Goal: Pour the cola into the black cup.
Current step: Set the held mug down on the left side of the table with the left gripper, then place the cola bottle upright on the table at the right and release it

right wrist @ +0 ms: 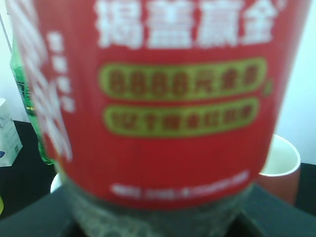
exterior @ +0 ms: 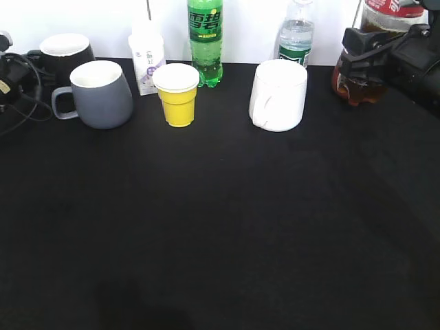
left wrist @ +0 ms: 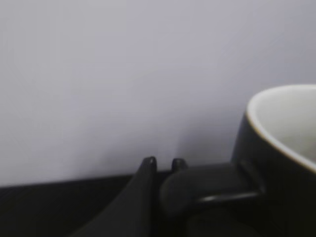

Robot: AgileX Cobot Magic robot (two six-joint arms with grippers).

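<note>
Black table (exterior: 220,234), white wall behind. Cola (exterior: 357,79) at far right edge, right gripper (exterior: 385,51) clamped round it, label filling the wrist view. Black cup (exterior: 65,55) far left behind grey mug (exterior: 103,95); left gripper (left wrist: 163,165) at its handle, grip unclear.

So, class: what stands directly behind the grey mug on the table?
Behind the grey mug stands the black cup, white inside. Only its rim and upper body show; the grey mug covers its lower part, and the left end effector is at its handle.
</note>
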